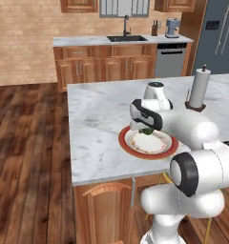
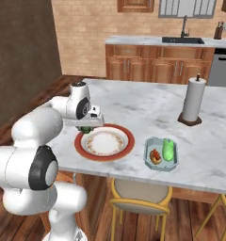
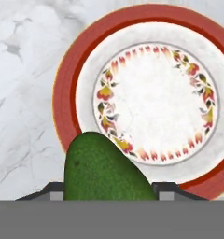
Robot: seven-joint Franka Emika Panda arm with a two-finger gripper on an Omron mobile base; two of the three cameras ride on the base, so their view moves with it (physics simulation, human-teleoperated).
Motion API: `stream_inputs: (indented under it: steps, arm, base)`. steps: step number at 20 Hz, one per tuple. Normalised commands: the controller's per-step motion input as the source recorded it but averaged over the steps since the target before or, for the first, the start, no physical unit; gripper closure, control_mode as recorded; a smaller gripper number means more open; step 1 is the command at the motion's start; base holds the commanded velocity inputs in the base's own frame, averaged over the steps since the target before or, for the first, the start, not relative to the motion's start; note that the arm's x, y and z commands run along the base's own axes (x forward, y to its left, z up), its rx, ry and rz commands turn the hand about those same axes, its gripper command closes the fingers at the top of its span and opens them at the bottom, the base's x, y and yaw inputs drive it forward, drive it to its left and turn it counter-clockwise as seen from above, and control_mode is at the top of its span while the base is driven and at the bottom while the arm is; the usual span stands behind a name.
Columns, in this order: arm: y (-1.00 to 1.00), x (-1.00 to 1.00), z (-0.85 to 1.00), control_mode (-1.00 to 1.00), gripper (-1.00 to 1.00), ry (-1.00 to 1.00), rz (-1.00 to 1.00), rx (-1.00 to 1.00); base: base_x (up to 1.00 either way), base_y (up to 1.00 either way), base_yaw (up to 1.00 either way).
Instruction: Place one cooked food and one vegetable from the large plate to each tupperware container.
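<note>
Now the pincer (image 3: 109,196) is clamped on a dark green avocado (image 3: 104,175), holding it above the near-left rim of the large plate (image 3: 67,93). That plate lies bare on the marble worktop (image 2: 133,101). To its right, apart from it, a pale blue-grey tupperware container (image 2: 161,153) holds a green vegetable and a reddish food. Farther back stands a paper towel roll (image 2: 193,100).

Glossy ceramic large plate (image 3: 153,105), marble counter (image 3: 25,70)

Avocado's (image 3: 104,170) lower end behind grey band; plate rim (image 3: 62,112) cut off right
</note>
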Motion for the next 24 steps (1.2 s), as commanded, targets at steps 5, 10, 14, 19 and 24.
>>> stream_inputs:
  steps: [5,10,14,19,24]
  arm:
    - [0.00,-1.00,0.60,-1.00,1.00,-0.14,-0.10,0.03]
    - [0.04,-0.85,0.61,-1.00,1.00,0.08,-0.05,-0.08]
    - [0.02,-0.29,0.24,-1.00,1.00,0.26,-0.04,-0.08]
    - [-0.14,0.04,-0.03,-1.00,1.00,0.12,0.00,0.02]
    - [0.00,0.00,0.00,-1.00,1.00,0.00,0.00,0.00]
  base:
    - [0.00,0.00,0.00]
    - [0.00,0.00,0.00]
    - [0.00,0.00,0.00]
    - [0.00,0.00,0.00]
    - [0.00,0.00,0.00]
